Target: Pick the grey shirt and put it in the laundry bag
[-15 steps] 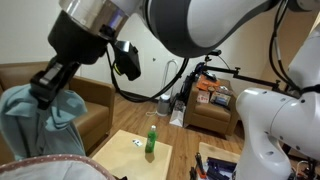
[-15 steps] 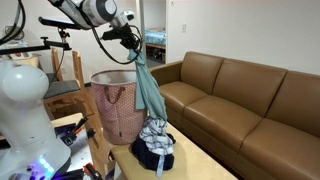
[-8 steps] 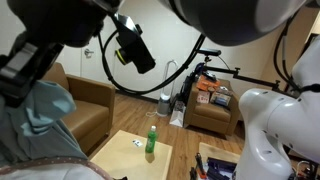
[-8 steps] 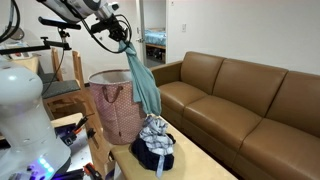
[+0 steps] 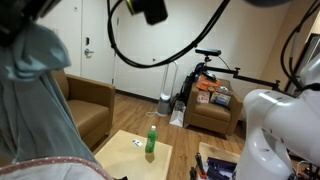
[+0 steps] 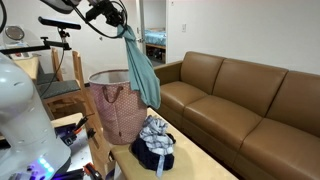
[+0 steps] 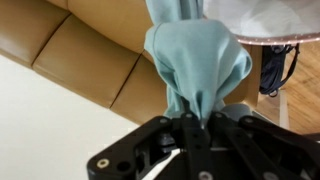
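The grey shirt (image 6: pixel 141 68) hangs limp from my gripper (image 6: pixel 124 31), high up and just beside the laundry bag (image 6: pixel 113 108), its lower end well below the bag's rim. It fills the near left of an exterior view (image 5: pixel 35 100), with the bag's patterned rim (image 5: pixel 48 163) below it. In the wrist view my gripper (image 7: pixel 188 122) is shut on a bunched fold of the shirt (image 7: pixel 195 62), which hangs over the brown sofa (image 7: pixel 80 55). The whitish bag (image 7: pixel 262 20) shows at the upper right.
A low wooden table (image 6: pixel 185 160) carries a heap of dark and patterned clothes (image 6: pixel 154 140). A green bottle (image 5: pixel 151 140) stands on a table (image 5: pixel 133 152). The brown sofa (image 6: pixel 240 100) runs along the wall. Chairs and cluttered stands (image 5: pixel 210 95) are behind.
My gripper has lifted the grey shirt higher and moved it a little toward the laundry bag. In the close exterior view the shirt now fills more of the picture.
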You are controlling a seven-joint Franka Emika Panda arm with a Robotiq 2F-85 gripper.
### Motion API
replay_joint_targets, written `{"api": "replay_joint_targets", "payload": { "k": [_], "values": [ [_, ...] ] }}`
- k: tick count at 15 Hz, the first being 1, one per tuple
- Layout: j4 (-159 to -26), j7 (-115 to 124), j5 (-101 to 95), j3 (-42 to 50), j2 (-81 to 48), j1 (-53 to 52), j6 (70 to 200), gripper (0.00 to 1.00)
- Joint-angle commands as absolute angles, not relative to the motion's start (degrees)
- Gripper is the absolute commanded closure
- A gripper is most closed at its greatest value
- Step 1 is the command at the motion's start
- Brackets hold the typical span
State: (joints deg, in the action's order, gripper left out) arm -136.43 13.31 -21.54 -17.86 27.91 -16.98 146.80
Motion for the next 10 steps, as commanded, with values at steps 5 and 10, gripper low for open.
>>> {"api": "replay_joint_targets", "payload": {
  "k": [5, 10],
  "values": [
    [-126.3, 14.5, -24.0, -31.2, 37.5, -11.2, 140.6, 0.94],
    [-125.9, 13.5, -23.1, -34.2, 38.7, -11.9, 142.1, 0.92]
  ]
}}
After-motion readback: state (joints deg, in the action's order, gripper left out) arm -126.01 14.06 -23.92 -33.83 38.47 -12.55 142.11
